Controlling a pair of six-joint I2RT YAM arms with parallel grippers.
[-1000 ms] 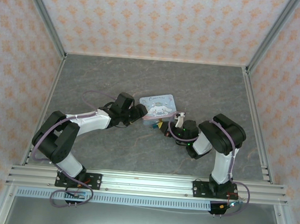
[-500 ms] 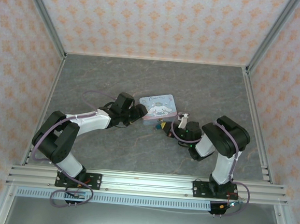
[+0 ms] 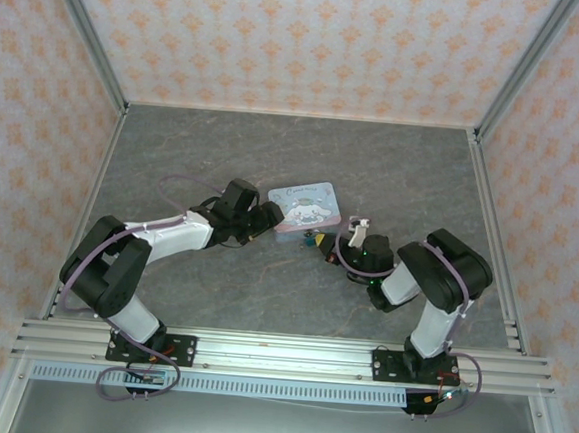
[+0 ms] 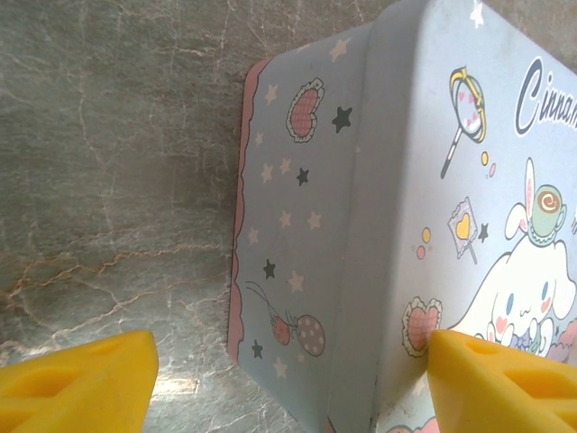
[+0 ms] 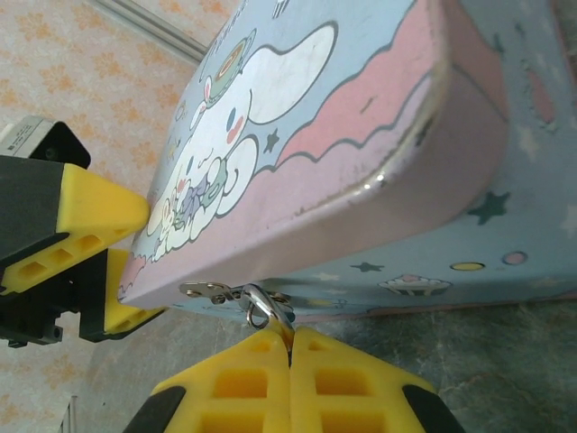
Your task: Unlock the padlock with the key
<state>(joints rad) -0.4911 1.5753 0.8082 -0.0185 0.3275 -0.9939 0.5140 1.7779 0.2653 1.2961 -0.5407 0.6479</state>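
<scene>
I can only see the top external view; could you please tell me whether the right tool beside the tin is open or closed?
Observer: The right wrist view shows the right tool shut, with a small metal loop at its tips, hanging at the lid edge of the tin.
Operator: Thank you, and the left tool?
Observer: The left wrist view shows the left tool open, its yellow fingers either side of the tin's corner.
</scene>
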